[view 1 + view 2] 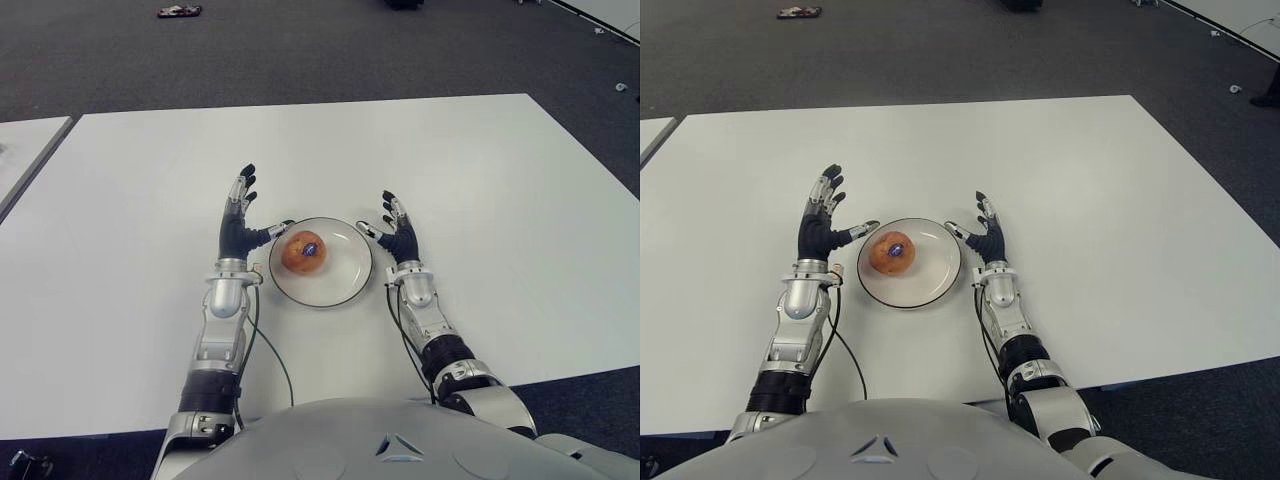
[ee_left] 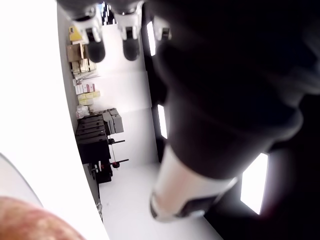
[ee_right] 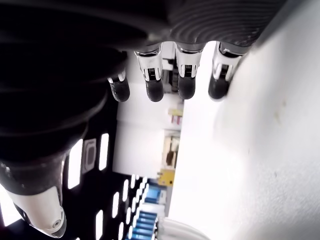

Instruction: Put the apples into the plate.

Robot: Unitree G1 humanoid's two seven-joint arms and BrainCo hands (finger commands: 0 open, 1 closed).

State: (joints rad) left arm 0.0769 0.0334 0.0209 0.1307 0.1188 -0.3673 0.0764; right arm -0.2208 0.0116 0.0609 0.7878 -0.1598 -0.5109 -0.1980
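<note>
Since the apple already lies inside the plate, toward its left part, it is found just right of the left hand and farther from the right hand, which shows beside the plate's right rim. Both hands are seen with fingers spread and nothing held. No other apple is visible on the table, so the task is judged nearly complete.

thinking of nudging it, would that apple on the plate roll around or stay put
The apple is round, so a push would probably roll it. The plate looks shallow with a raised rim, which may stop a gentle roll. Its skin looks smooth, so open robot hand fingers could slip.
</note>
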